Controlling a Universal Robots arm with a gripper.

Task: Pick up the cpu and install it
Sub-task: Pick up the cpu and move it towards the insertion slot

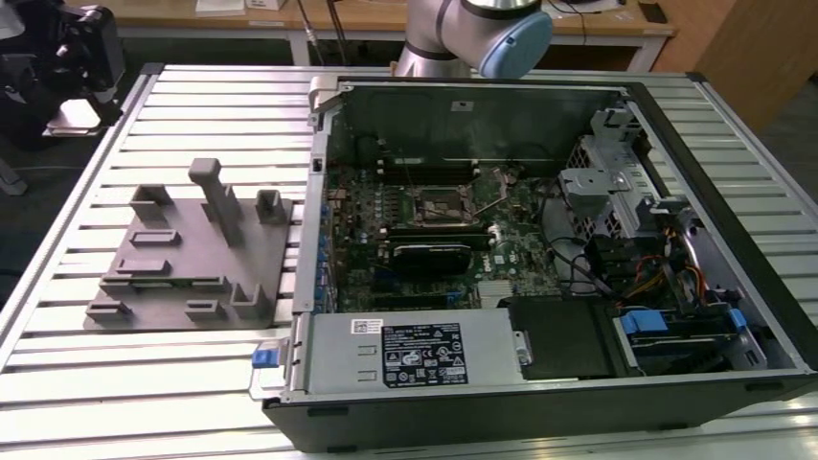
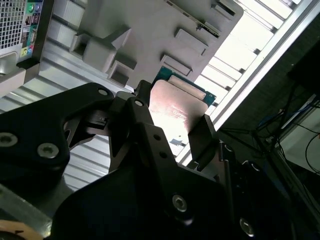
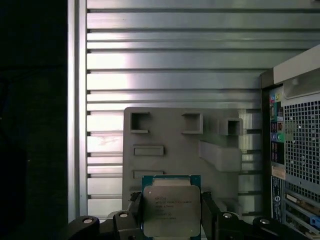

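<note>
The cpu (image 3: 171, 210) is a flat square chip with a silver-grey metal top and a green edge. It sits between the two black fingers (image 3: 134, 210) of my gripper (image 3: 171, 214), which is shut on its sides. In the second wrist view the cpu (image 2: 175, 107) is held in the gripper (image 2: 174, 114) well above the grey fixture plate (image 2: 150, 30) and the slatted table. In the exterior view the motherboard's black cpu socket (image 1: 442, 203) lies with its metal frame inside the open computer case (image 1: 550, 402).
The grey fixture plate (image 1: 192, 259) with its raised blocks lies on the slatted metal table (image 1: 128, 383), at the exterior view's left of the case. The arm's base joint (image 1: 480, 34) stands behind the case. The case's rear panel (image 3: 295, 150) borders the fixture (image 3: 170, 130).
</note>
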